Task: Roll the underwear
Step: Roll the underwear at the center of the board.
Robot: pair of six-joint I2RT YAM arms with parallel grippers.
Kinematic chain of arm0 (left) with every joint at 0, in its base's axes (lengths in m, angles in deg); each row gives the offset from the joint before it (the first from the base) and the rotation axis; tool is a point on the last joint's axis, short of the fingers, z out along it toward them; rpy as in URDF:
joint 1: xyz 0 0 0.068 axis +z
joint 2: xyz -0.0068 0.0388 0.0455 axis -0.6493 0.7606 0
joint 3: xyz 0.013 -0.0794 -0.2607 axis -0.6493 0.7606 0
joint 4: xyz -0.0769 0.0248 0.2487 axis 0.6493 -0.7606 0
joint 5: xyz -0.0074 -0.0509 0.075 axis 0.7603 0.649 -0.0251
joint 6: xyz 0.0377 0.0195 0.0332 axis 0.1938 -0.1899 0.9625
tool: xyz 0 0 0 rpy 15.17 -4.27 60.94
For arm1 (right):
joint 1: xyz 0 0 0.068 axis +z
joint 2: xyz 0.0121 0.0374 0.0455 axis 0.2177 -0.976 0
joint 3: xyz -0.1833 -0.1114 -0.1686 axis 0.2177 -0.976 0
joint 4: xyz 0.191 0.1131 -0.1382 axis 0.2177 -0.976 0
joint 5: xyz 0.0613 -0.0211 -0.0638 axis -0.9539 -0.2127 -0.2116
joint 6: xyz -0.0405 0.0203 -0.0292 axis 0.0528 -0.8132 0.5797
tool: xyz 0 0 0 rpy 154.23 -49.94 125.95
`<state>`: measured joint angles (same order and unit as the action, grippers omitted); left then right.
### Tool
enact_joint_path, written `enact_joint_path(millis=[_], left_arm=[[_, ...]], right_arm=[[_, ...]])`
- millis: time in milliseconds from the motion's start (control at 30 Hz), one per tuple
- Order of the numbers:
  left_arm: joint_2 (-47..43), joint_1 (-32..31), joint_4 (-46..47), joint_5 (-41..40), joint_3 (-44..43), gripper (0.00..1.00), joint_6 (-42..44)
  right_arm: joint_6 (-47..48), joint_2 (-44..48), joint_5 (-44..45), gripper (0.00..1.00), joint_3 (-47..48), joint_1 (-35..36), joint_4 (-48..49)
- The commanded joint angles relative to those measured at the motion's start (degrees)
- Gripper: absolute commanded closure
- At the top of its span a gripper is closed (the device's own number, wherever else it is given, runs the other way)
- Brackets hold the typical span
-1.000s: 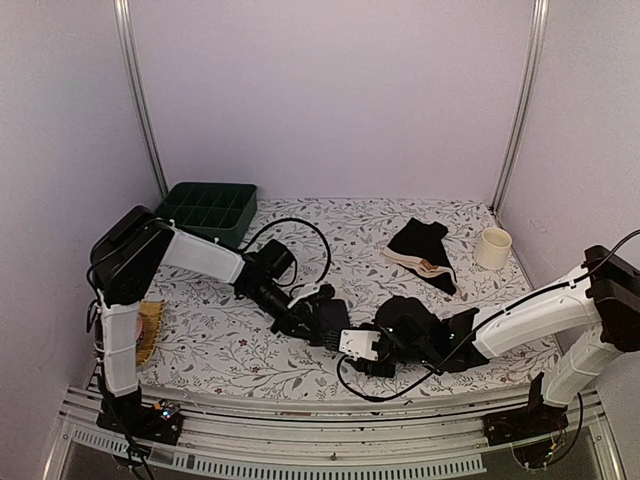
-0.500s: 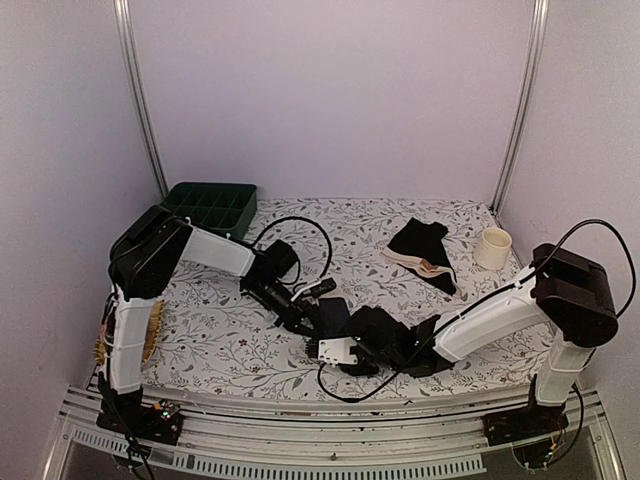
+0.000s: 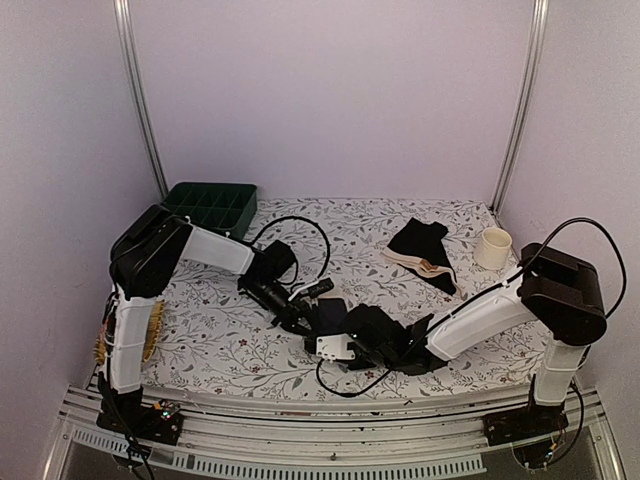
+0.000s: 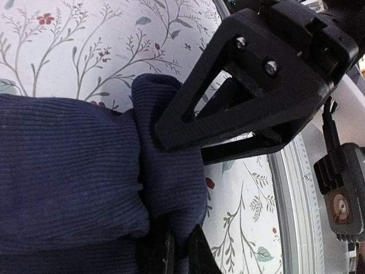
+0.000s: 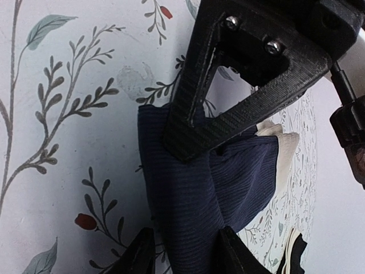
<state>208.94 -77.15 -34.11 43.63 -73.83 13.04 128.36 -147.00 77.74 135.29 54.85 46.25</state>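
A dark navy ribbed underwear point(image 3: 385, 325) lies bunched on the floral table near the front middle, with both grippers meeting at its front end. My left gripper point(image 3: 322, 312) comes in from the left. In the left wrist view it point(image 4: 178, 242) is shut on a fold of the underwear point(image 4: 68, 171), and the right gripper's black triangular finger point(image 4: 256, 74) presses on the cloth beside it. My right gripper point(image 3: 345, 345) reaches in from the right. In the right wrist view its jaws point(image 5: 185, 251) are closing on a rolled strip of the underwear point(image 5: 188, 188), which fills the gap between them.
More underwear, black with a cream-beige piece point(image 3: 422, 250), lies at the back right beside a cream cup point(image 3: 494, 247). A dark green compartment tray point(image 3: 210, 208) stands at the back left. A yellowish object point(image 3: 152, 325) lies at the table's left edge. The left arm's cable point(image 3: 300, 232) loops over the table.
My right arm has swung left toward the left gripper, and its elbow has risen. The left arm shifted slightly and keeps its grip.
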Motion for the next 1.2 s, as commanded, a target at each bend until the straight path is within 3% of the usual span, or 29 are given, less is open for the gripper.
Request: enact_joint_path(millis=[0, 133, 233, 333, 467, 600, 867, 1167], left_arm=[[2.4, 1.1, -4.2, -3.5, -0.4, 1.00, 1.7], [1.9, 1.2, -4.2, -3.4, -0.4, 1.00, 2.1], [1.1, 1.2, -4.3, -3.6, -0.2, 0.99, 2.4], [-1.0, 1.4, -3.6, -3.6, 0.4, 0.85, 2.6], [-7.1, 1.5, 3.1, -6.7, 4.7, 0.56, 0.7], [-14.1, 1.7, 8.8, -9.4, 9.8, 0.42, -0.2], [-31.3, 2.8, 27.1, -15.1, 24.3, 0.36, 2.1], [-37.8, 1.5, 39.0, -15.3, 39.4, 0.40, 21.0]], right_arm=[[1.0, -3.4, 0.1, 0.72, 1.7, -0.4, -4.2], [-0.2, -3.9, -1.5, 0.85, 3.3, -0.4, -7.0], [-2.1, -3.6, -2.1, 0.87, 4.3, -0.4, -9.8], [-7.4, -3.7, -4.0, 0.88, 8.1, -0.4, -17.3], [-16.6, -3.9, -7.8, 0.89, 12.4, -0.3, -28.8], [-25.9, -2.5, -12.2, 0.89, 13.0, -0.1, -36.7], [-35.2, -4.3, -26.6, 0.88, 19.4, -0.3, -46.1], [-36.0, -11.8, -47.6, 0.88, 28.0, -8.8, -51.9]])
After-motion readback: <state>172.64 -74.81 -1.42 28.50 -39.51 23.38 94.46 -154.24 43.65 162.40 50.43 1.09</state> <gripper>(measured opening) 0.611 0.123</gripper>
